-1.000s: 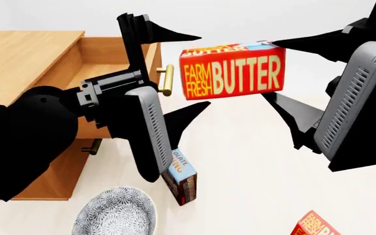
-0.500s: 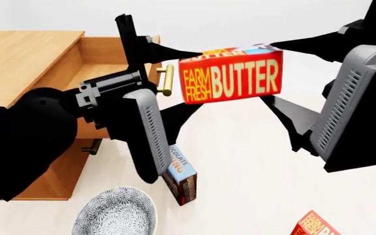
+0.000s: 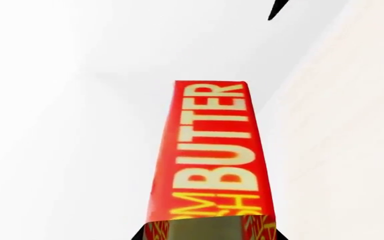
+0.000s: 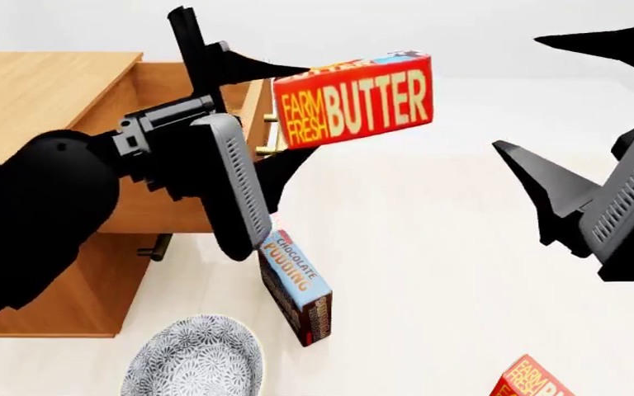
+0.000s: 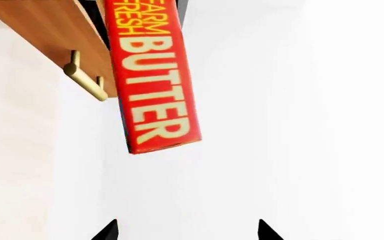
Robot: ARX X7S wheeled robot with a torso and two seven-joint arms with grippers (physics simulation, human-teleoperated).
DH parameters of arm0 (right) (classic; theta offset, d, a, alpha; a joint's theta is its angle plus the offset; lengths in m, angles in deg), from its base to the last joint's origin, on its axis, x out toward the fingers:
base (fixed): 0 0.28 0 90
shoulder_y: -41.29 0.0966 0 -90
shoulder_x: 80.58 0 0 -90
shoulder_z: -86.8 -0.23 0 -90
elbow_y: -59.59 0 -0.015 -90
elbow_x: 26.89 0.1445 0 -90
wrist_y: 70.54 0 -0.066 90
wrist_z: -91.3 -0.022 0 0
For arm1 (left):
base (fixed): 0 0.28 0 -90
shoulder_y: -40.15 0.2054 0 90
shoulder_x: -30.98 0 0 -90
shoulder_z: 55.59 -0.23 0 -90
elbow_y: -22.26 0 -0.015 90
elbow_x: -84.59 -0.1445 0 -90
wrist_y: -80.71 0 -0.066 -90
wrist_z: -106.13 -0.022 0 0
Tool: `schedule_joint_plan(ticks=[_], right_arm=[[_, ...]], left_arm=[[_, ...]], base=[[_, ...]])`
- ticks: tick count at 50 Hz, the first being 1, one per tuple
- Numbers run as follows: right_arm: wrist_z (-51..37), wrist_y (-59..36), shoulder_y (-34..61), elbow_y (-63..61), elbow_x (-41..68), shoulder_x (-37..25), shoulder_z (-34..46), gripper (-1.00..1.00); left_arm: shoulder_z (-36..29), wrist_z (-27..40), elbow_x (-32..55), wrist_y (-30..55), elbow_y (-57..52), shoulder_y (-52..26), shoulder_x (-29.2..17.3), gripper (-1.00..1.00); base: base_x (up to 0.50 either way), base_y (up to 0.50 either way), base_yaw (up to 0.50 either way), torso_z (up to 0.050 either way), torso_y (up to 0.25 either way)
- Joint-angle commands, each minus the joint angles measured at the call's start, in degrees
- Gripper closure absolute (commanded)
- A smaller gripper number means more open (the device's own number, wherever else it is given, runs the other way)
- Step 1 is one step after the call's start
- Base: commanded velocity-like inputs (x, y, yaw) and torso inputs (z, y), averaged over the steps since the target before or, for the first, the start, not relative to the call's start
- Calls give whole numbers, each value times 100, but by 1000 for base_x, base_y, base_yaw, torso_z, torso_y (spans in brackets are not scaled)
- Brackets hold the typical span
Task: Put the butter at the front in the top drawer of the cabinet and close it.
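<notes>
Carrying step: butter [image 4: 352,99] clamped at one end in left gripper [image 4: 253,115], apparently firmly, held aloft just beside the open top drawer [image 4: 174,115]. Right gripper [image 4: 565,124] spread, empty, well apart. Next: swing over the drawer, lower, release, then push shut.

red butter [image 4: 352,100] carton with yellow lettering, held in the air upper centre of the head view, tilted slightly up to the right, just beside the open top drawer [image 4: 201,157] of the light wooden cabinet [image 4: 42,99] at left
</notes>
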Motion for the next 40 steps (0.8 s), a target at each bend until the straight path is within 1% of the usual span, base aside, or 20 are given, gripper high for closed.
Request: schedule_joint_plan(ticks=[1, 10, 15, 21, 30, 40], right_arm=[[-309, -34, -140, -137, 8, -447, 17, -100], [-538, -52, -303, -205, -10, -504, 118, -100], [-681, -66, -391, -246, 12, -514, 172, -100], [-796, -63, -473, -258, 26, -499, 220, -100], [-876, -72, -521, -284, 47, -521, 228, -100], [-949, -88, -570, -299, 62, -519, 236, -100]], left_arm=[[308, 230, 194, 238, 661, -278, 189, 100], [458, 643, 352, 1250, 1008, -432, 464, 100], [717, 877, 806, 2166, 1104, -575, 683, 100], [963, 1195, 1111, 2971, 1459, -804, 997, 100], [1182, 1461, 1391, 3677, 1842, -1003, 1312, 100], [1608, 1885, 1778, 4463, 2297, -1235, 1650, 100]], base=[[0, 0, 0, 10, 0], [0, 0, 0, 0, 1], [0, 0, 0, 0, 2], [0, 0, 0, 0, 2], [0, 0, 0, 1, 1], [0, 0, 0, 0, 2]])
